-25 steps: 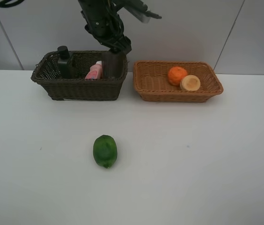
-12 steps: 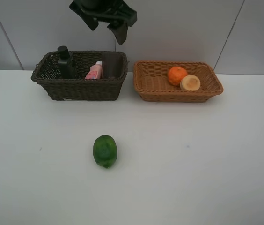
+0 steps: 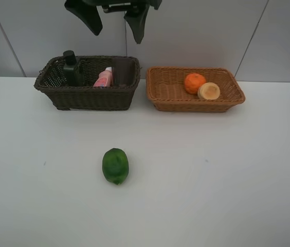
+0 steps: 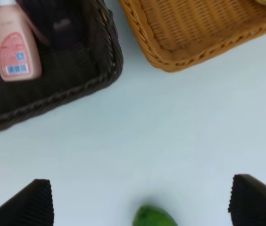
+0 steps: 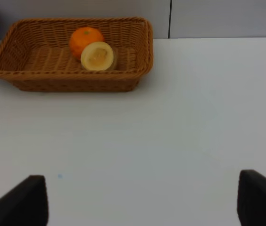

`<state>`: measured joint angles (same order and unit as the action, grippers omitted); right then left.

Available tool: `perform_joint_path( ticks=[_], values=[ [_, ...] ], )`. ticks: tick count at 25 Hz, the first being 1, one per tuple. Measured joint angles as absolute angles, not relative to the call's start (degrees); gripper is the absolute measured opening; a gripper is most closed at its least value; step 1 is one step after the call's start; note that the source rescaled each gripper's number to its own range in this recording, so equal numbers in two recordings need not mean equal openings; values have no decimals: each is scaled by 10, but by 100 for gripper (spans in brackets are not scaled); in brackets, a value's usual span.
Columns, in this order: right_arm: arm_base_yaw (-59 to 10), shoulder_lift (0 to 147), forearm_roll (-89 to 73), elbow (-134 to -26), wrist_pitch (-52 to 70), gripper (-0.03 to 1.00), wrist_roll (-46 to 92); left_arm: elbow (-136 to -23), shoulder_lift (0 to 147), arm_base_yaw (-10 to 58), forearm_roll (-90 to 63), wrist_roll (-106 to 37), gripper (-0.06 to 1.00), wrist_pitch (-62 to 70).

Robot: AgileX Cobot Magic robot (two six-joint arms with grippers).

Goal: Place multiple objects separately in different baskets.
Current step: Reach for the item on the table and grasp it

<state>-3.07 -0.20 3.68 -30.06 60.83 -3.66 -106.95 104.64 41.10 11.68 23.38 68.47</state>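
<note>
- Your left hand (image 3: 115,23) hangs high above the dark brown basket (image 3: 87,95), fingers spread wide with nothing between them.
- Your right hand (image 5: 137,200) is also apart and empty over the bare white desk (image 3: 212,170).
- The pink bottle (image 4: 15,44) carries a small blue barcode patch; its print is too blurred to read.
- It stands between the dark green pump bottle (image 3: 72,68) and the dark purple eggplant in that basket.
- The orange (image 3: 195,83) touches the round fruit (image 3: 209,91) in the tan basket (image 3: 194,103).
- The green fruit (image 3: 115,165) lies alone on the desk.
</note>
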Motion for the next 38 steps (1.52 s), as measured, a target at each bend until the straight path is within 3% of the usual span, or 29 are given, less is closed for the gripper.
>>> perform_joint_path(
  ticks=[24, 38],
  values=[
    [-31, -2, 37, -301, 608, 71, -37, -815, 975, 423, 43, 438, 96, 682],
    [-31, -2, 37, -301, 608, 71, -37, -700, 975, 423, 76, 465, 96, 574]
  ],
)
